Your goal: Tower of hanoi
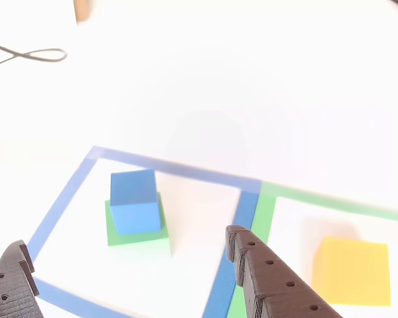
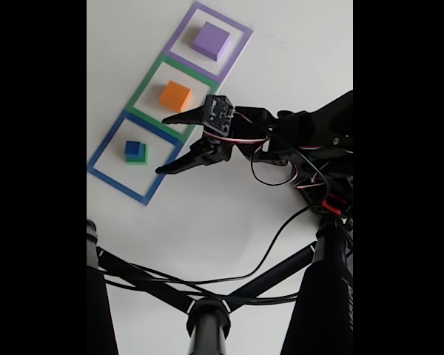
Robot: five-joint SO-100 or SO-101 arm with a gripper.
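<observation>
Since the black two-finger claw hangs spread wide and empty just right of the flat blue tape square, a slightly off drop could clip the small matte blue cube w/ one finger and shove it off the flat matte green block under it, or pinch both. No real containers; the taped squares near the white counter's left edge act as slots. Left to right in the wrist-like view: blue square holds green block + blue cube stacked; green tape square holds the orange-yellow matte block. Fixed view: purple tape square, toward the far edge, holds the purple matte block.
</observation>
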